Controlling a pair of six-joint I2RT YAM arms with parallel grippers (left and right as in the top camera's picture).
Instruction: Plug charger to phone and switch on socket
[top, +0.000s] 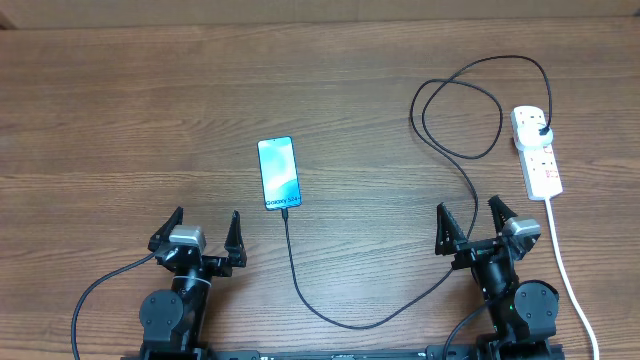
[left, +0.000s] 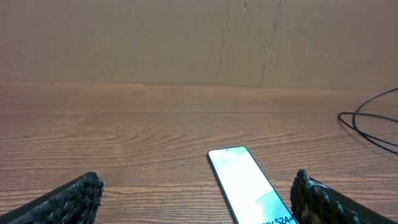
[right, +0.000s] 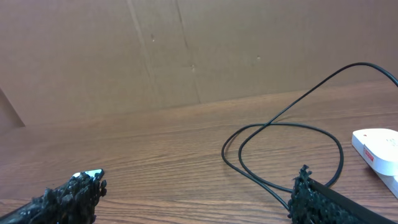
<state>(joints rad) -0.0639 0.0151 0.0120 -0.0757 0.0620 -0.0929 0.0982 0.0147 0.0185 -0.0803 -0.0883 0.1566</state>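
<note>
The phone (top: 279, 173) lies flat mid-table with its blue-teal screen lit; it also shows in the left wrist view (left: 249, 183). The black charger cable (top: 350, 320) runs from the phone's near end, curves right, loops (top: 455, 120) and ends at a black plug (top: 541, 130) seated in the white socket strip (top: 537, 152). The cable loop (right: 283, 149) and the strip's end (right: 376, 149) show in the right wrist view. My left gripper (top: 204, 232) is open and empty, near and left of the phone. My right gripper (top: 473, 222) is open and empty, near and left of the strip.
The strip's thick white cord (top: 568, 275) runs toward the near edge, right of my right arm. A brown cardboard wall (left: 186, 37) stands along the table's far side. The wooden tabletop (top: 120, 120) is bare at the left.
</note>
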